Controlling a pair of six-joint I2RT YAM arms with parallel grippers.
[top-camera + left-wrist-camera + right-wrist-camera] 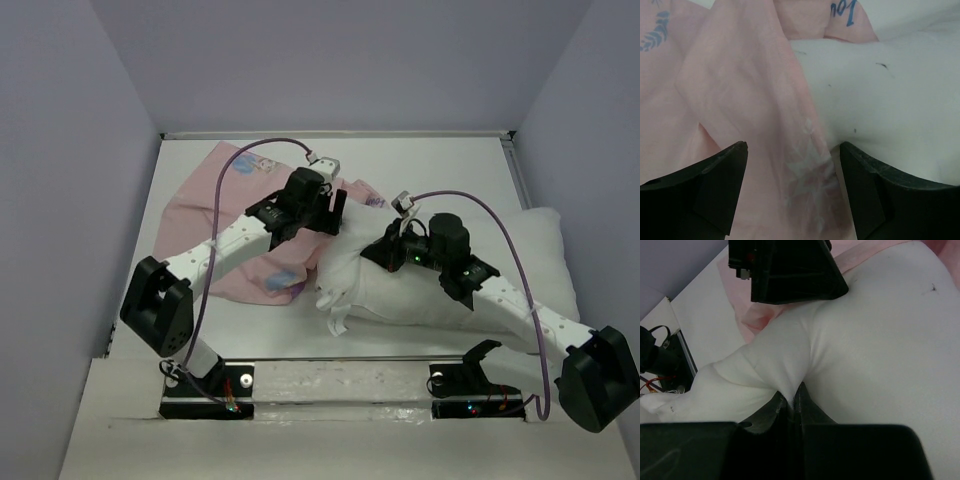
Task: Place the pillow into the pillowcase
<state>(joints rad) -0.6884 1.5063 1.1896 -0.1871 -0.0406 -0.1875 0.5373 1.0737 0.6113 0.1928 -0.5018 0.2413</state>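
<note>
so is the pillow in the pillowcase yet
Out. Nearly the whole pillow lies bare beside the rumpled pillowcase; only one end meets the pink cloth. Corner inside or not: cannot tell.

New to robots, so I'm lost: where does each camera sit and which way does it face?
Top external: above and behind, looking down on table, pillow, pillowcase; both arms show.
Left wrist: faces down at the pillowcase; open left gripper shows.
Right wrist: looks along the right gripper, shut on the pillow.
Shared: all show pillow and pillowcase.
</note>
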